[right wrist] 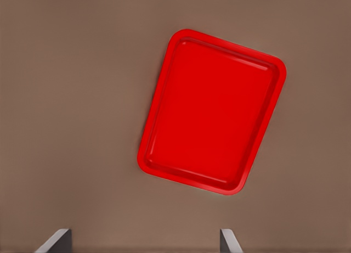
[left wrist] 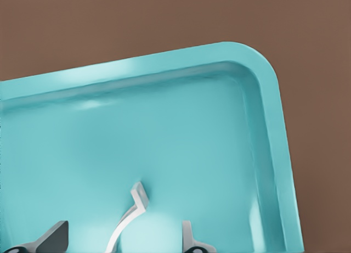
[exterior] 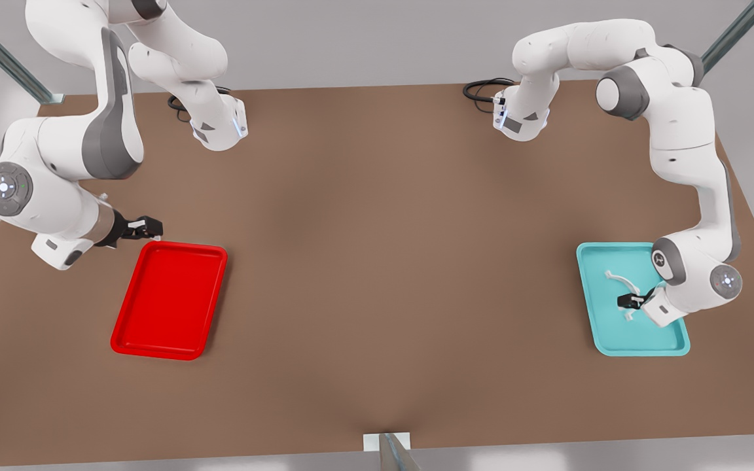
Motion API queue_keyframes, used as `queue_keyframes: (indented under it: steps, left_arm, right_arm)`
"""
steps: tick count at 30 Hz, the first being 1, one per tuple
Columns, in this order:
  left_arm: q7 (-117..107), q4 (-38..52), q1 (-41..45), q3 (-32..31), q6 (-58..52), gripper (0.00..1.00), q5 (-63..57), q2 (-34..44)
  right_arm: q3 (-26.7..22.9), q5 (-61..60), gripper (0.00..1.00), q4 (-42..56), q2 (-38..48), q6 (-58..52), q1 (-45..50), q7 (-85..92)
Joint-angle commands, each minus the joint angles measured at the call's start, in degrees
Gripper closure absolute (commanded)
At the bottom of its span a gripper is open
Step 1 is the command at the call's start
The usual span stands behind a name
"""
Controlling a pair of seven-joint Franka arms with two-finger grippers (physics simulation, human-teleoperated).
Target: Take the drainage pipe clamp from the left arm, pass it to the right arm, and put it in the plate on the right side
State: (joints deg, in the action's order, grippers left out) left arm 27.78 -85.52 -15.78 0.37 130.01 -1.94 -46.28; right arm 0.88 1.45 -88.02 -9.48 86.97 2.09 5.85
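Front view first: a brown counter (exterior: 377, 275) carries two trays, well apart. The red plate (exterior: 171, 299) lies toward the front view's left, and a teal tray (exterior: 632, 299) of the same shape lies toward the front view's right.

The drainage pipe clamp (exterior: 620, 279) lies inside the teal tray, a thin white arc resting on the tray floor. The left hand (exterior: 631, 302) is down in that tray, right at the clamp. In the left wrist view the hand's two fingertips (left wrist: 52, 237) stand apart with the clamp (left wrist: 130, 217) running up between them, one kinked end toward the tray's far rim (left wrist: 263, 88). The fingers are spread and not pressing on the clamp; it sits loose between them, and I cannot tell whether either tip touches it.

The right hand (exterior: 144, 227) hangs near the far corner of the red plate, just beside its rim, on the front view's left. From the right wrist view the plate (right wrist: 211, 110) is seen from above with nothing in it, and the two fingertips (right wrist: 56, 241) show well apart, so this hand is released and holds nothing. That arm waits there.

Black cables (exterior: 482, 88) coil on the counter by the arm bases at the far edge.
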Motion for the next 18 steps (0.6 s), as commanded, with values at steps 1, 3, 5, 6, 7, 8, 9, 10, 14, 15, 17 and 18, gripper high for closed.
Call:
queue_keyframes:
  steps: [1,3,5,6,7,8,9,10,14,15,17,18]
  left_arm:
    - [18.3,-0.1,-0.1,0.1,3.9,0.00,-0.1,0.0]
    - [18.3,-0.3,-0.1,0.1,3.6,0.00,-0.1,0.0]
    - [18.3,-0.3,-0.1,0.1,3.6,0.13,-0.1,0.0]
    - [18.3,-0.3,-0.1,0.1,3.6,0.28,-0.1,-0.2]
    - [19.9,-0.3,-0.1,0.2,3.5,0.28,-0.1,-0.4]
    - [21.1,-0.3,-0.2,0.7,3.5,0.28,-0.1,-0.4]
    - [21.2,-0.3,-0.2,0.7,3.1,0.28,-0.1,-0.6]
    - [21.2,-0.6,-0.2,0.8,3.1,0.27,-0.1,-0.6]
    - [22.7,-1.1,-0.1,0.7,3.1,0.27,0.0,-0.6]
    - [22.7,-1.1,-0.1,0.7,2.7,0.28,-0.1,-0.6]
    - [22.6,-1.1,-0.1,0.7,0.7,0.35,0.0,-0.5]
    - [22.5,-1.1,-0.1,0.8,0.7,0.49,0.0,-0.5]
  right_arm:
    - [0.0,0.0,0.00,0.0,-0.1,0.0,0.0,1.4]
    - [0.0,0.0,0.00,0.0,-0.1,0.0,0.1,1.4]
    - [0.0,0.0,0.00,0.0,-0.2,0.0,0.2,1.4]
    - [0.0,-0.1,0.00,0.0,-0.2,0.0,0.2,1.4]
    - [0.0,-0.1,0.00,0.0,-0.2,0.0,0.2,1.4]
    - [0.0,-0.1,0.00,0.0,-0.2,0.0,0.2,1.4]
    - [0.0,-0.2,0.00,0.0,-0.2,0.0,0.2,1.4]
    - [0.0,-0.2,0.00,0.0,-0.2,0.0,0.1,1.4]
    - [0.0,-0.2,0.00,0.0,-0.2,-0.1,0.1,1.4]
    - [0.0,-0.2,0.00,0.0,-0.4,-0.1,0.1,1.4]
    - [0.0,-0.2,0.00,0.0,-0.5,0.0,0.1,1.4]
    - [0.0,-0.2,0.00,0.0,-0.5,0.0,0.1,1.4]
